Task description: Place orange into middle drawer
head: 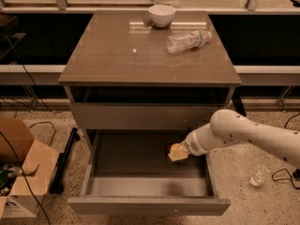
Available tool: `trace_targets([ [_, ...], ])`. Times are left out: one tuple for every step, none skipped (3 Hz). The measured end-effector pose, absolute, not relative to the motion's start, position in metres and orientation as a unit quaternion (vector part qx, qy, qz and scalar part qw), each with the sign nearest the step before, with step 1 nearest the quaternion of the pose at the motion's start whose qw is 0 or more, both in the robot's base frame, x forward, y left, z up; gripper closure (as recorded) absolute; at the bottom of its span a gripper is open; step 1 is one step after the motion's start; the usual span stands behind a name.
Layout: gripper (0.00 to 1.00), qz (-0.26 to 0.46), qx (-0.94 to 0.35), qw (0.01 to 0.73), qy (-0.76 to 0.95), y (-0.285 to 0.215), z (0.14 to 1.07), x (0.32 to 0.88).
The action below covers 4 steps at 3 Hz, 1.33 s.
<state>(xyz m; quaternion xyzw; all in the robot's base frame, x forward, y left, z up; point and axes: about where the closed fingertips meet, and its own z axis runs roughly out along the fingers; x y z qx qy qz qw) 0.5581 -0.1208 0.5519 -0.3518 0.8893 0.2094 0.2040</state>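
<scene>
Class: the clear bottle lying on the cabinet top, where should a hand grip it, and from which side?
Grip the bottle at mid-body from above, closing across its long axis: it lies on its side, so the round body is exposed on top. The hand is over the open middle drawer, holding the orange.

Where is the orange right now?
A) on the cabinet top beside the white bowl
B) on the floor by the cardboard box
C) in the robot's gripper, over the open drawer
C: the gripper holds the orange just above the open middle drawer, near its right side.
</scene>
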Motion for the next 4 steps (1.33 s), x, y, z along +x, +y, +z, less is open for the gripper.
trace_targets([
  [1.00,0.205,-0.329,0.165,0.907,-0.125,0.497,0.542],
  [0.74,0.210,-0.288,0.144,0.923,-0.132,0.436,0.528],
  [0.50,0.202,-0.270,0.140,0.931,-0.139,0.404,0.524],
  [0.28,0.198,-0.259,0.152,0.933,-0.144,0.394,0.527],
])
